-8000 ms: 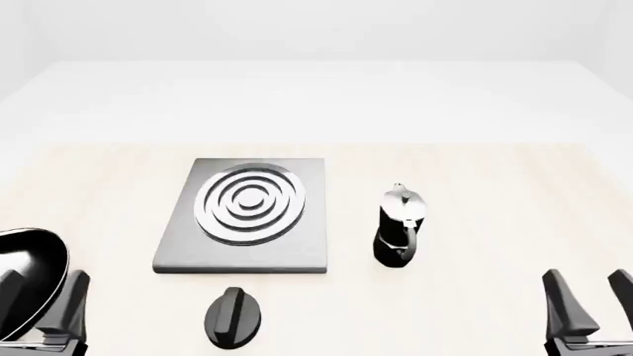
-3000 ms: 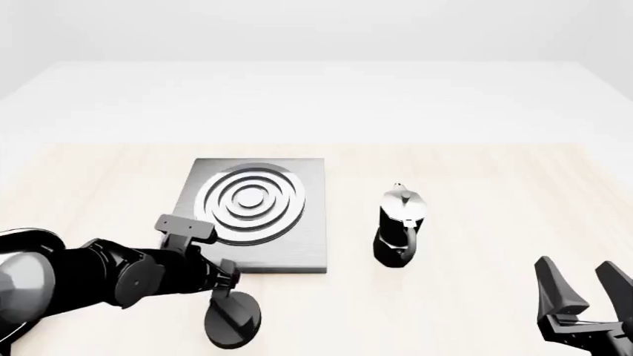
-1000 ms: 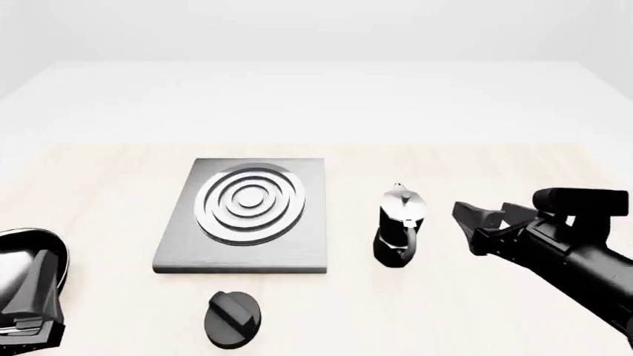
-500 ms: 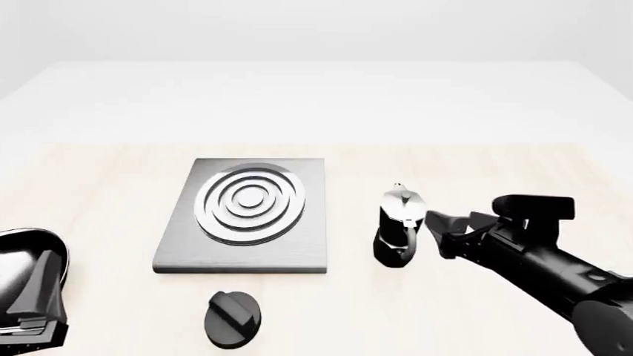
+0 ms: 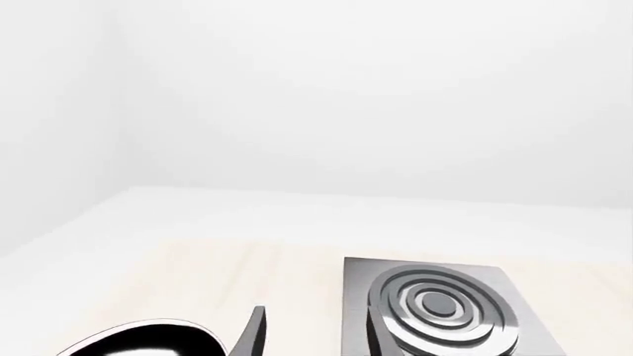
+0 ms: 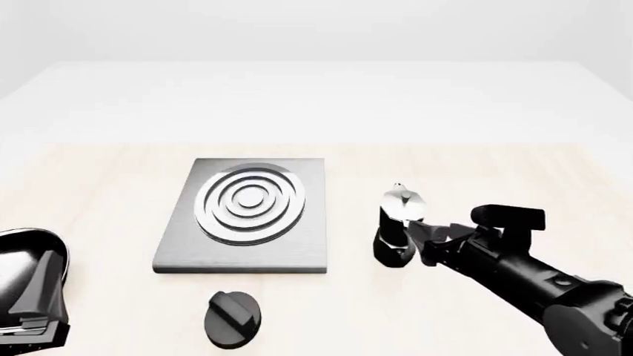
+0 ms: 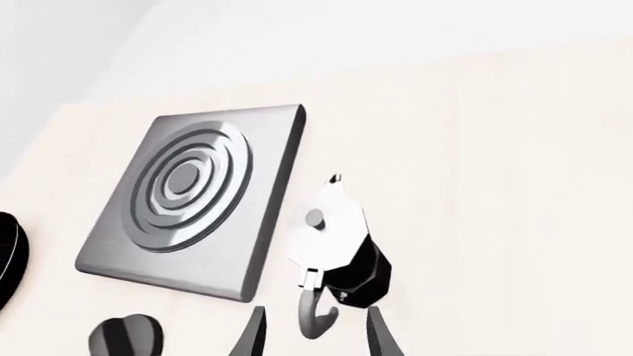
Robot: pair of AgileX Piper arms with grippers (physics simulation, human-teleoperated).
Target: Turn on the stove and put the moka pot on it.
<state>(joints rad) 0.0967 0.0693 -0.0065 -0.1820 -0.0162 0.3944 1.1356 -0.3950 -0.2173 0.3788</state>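
Black-handled moka pot [image 6: 399,225] stands upright at the right gripper's [image 6: 423,241] 12 o'clock, its handle between wide-open fingers [image 7: 380,337].

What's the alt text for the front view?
The right arm's tool reaches in, open, around the handle of the small black-and-silver moka pot, which stands upright on the pale wooden table right of the dark-grey square stove slab. The round black knob lies nearer the camera; the left tool sits low at left.
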